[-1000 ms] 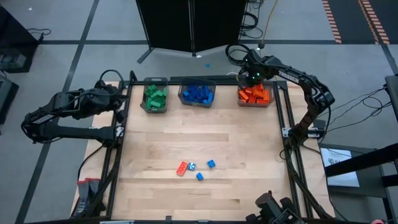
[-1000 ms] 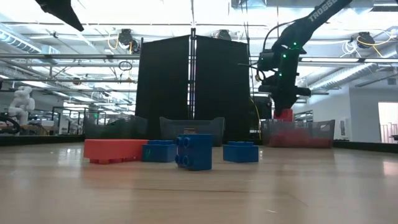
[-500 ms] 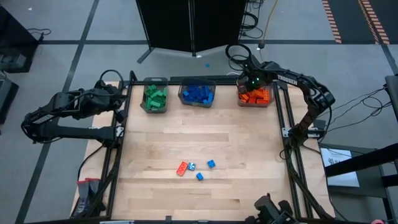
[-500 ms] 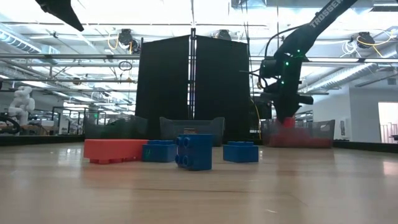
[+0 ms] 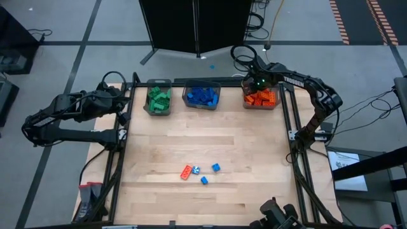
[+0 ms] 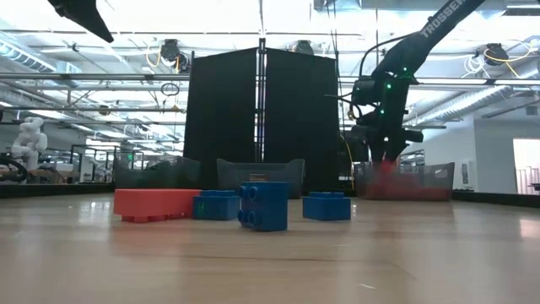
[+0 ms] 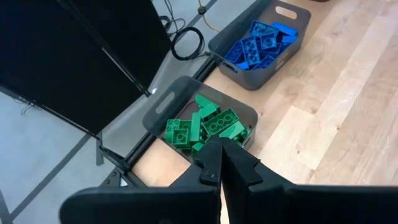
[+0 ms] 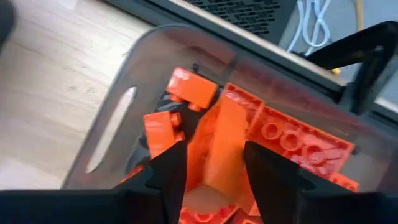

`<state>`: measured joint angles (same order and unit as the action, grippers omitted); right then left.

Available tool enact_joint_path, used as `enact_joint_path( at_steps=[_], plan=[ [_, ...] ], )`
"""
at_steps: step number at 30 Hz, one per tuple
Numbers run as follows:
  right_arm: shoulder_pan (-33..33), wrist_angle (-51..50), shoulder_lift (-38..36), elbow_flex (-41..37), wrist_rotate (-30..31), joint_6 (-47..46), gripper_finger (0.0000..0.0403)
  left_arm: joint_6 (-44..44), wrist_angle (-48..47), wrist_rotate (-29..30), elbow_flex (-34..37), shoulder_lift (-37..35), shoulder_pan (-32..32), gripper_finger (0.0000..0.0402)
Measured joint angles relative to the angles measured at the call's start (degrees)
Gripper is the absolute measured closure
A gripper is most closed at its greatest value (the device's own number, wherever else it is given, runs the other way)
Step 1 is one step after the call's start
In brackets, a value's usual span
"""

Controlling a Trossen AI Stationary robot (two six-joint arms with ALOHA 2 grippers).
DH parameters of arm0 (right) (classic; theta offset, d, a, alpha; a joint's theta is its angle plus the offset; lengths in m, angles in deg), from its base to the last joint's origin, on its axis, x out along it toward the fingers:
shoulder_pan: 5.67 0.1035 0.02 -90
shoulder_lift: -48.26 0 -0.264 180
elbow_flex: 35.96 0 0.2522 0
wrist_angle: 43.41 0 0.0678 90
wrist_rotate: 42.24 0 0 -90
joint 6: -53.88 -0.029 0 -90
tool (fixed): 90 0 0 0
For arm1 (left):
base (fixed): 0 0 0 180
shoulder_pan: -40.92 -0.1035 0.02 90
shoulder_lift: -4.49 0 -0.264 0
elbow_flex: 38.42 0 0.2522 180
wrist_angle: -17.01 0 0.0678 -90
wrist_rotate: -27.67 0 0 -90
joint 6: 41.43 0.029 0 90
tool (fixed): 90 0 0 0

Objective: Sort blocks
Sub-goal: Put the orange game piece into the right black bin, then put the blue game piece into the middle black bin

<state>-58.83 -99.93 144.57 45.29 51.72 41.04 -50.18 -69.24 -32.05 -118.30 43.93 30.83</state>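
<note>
The table [image 5: 203, 146] carries three grey bins in a row along its far edge, and everything else sits relative to that row: the green bin [image 5: 158, 99] at the left end, the blue bin [image 5: 201, 96] in the middle, the orange bin [image 5: 261, 97] at the right end, each holding blocks of its own colour. The left arm [image 5: 70, 117] waits folded off the table's left side, just outside the green bin; its gripper [image 7: 221, 163] has its fingers pressed together with nothing between them, and its wrist view looks over the green blocks [image 7: 205, 124] and, past them, the blue blocks [image 7: 261, 40]. The right arm [image 5: 311, 92] reaches in from the right, and its gripper [image 5: 257, 84] hangs over the far-left corner of the orange bin, low over the rim in the low view [image 6: 381, 150]. In its wrist view the fingers [image 8: 169, 168] stand apart, and an upright orange block [image 8: 221, 146] shows in the gap between them, above the pile of orange blocks [image 8: 292, 146]; whether they grip it I cannot tell. Well away from the bins, near the table's middle front, lie four loose blocks close together: one orange-red block [image 5: 186, 171] and three blue ones [image 5: 216, 167]
</note>
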Motion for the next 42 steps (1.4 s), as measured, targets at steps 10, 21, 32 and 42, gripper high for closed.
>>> enact_joint_path(
  at_steps=[10,21,32,42],
  plan=[
    [0.01,0.90,-1.36,0.00,-4.31,0.88,0.0248,0.02,-0.02,0.02,0.01,0.01,-0.01,0.0402],
    [-0.10,3.33,-11.55,0.00,-4.02,1.25,0.0248,0.09,-0.02,0.00,-0.01,0.00,-0.02,0.0402],
    [2.13,7.90,-19.34,0.02,-4.23,0.01,0.0248,0.49,-0.02,0.00,0.00,0.01,-0.01,0.0402],
    [10.71,14.41,-19.02,0.04,-7.99,0.01,0.0248,0.61,-0.02,0.00,-0.01,0.01,-0.02,0.0402]
  ],
)
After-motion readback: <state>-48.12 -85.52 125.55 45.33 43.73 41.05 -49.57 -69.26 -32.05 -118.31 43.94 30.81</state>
